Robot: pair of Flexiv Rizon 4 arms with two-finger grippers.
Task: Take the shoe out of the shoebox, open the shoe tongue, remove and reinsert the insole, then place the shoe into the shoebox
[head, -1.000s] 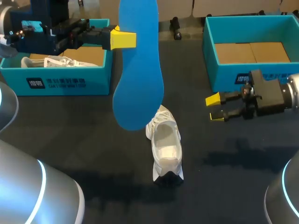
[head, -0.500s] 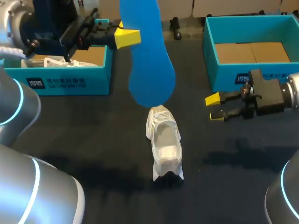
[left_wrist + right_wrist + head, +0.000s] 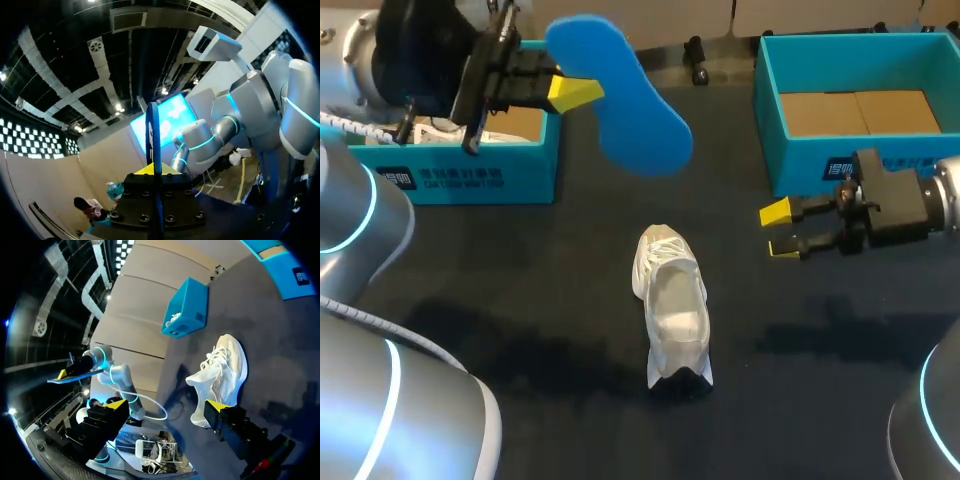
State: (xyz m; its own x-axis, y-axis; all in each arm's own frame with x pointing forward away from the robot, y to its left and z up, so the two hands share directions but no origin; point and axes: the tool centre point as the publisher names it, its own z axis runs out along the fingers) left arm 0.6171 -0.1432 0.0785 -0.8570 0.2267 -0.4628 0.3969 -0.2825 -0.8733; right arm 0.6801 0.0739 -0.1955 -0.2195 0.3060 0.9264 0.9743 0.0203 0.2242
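The dark table (image 3: 520,300) carries two teal shoeboxes. The right shoebox (image 3: 860,120) stands at the far right with its brown cardboard floor showing. The left shoebox (image 3: 470,165) stands at the far left, partly behind my left arm. The right wrist view shows something white inside the left one, which the head view barely shows.

The white shoe (image 3: 672,305) lies in the middle of the table, well apart from both boxes, with its laced end toward the far side. The right wrist view shows it from the side.

The blue insole (image 3: 620,95) hangs above the table, right of the left shoebox. The left gripper (image 3: 570,92) is clamped on it. The left wrist view shows the insole only edge-on, as a thin blue strip rising between the fingers.

The right gripper (image 3: 780,230) hovers right of the shoe, just in front of the right shoebox. Its fingers are apart and hold nothing.
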